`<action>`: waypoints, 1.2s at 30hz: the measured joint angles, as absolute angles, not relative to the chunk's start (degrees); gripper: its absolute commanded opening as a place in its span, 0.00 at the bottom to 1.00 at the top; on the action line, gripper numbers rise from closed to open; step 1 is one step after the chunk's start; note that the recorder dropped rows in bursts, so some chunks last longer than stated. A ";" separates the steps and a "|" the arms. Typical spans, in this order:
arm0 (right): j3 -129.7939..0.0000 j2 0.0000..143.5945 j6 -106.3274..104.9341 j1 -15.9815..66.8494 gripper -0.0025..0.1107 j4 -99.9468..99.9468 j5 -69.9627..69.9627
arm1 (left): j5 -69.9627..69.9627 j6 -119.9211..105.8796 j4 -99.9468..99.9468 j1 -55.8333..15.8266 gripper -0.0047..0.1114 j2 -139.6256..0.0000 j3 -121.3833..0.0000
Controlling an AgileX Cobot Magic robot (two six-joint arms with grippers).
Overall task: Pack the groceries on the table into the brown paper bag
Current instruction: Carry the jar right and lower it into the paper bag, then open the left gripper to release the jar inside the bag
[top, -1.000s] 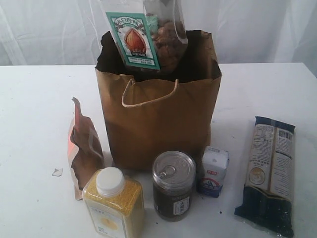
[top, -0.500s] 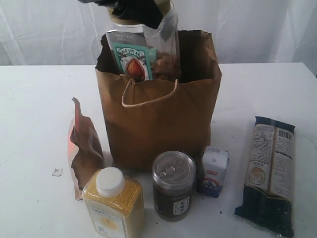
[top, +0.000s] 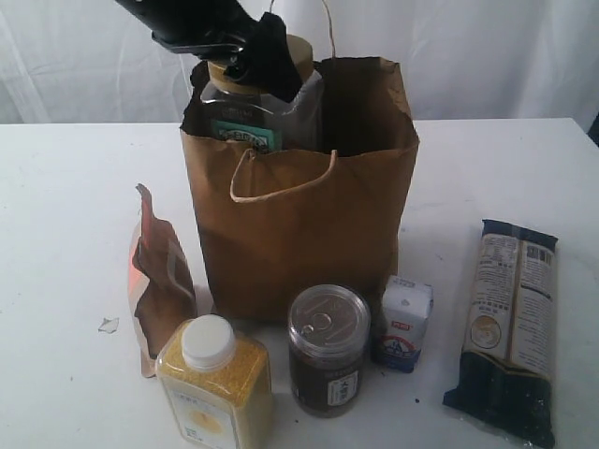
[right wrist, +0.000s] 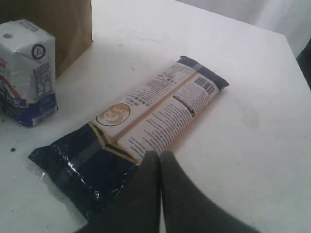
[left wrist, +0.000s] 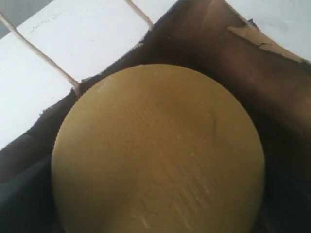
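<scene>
Changed: the gold-lidded clear jar point(top: 295, 103) has sunk lower into the brown paper bag point(top: 299, 234). Only its lid and shoulders top the ragged rim, and the label is mostly hidden; all else is unmoved. Front row: white-capped yellow-grain bottle point(top: 215, 388), squarish plastic; pull-tab can point(top: 328, 351), ribbed metal top, just beside it. Next: brown pouch with orange top point(top: 159, 285), crinkled, upright, left; small white-blue carton point(top: 403, 323) near the bag's right corner; long dark noodle packet point(top: 508, 327), glossy, flat, well right. Bare white table point(top: 75, 187) lies left of the pouch and between carton and packet. Right gripper point(right wrist: 159, 155): fingers pressed together, empty, short of the packet. Left gripper point(top: 251, 56): black, spread wide around the lid, holding the jar. The bag mouth is free right of the jar.
</scene>
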State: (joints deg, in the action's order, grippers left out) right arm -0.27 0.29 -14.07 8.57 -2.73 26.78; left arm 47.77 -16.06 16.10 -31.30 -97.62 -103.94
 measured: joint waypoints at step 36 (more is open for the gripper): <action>-0.27 0.29 -14.07 8.57 0.02 -2.73 26.78 | 52.13 -16.56 15.03 -32.90 0.17 -104.81 -103.94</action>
State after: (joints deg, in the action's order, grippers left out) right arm -0.27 0.29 -14.07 8.57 -2.73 26.78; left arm 52.13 -16.56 15.03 -32.90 -104.81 -103.94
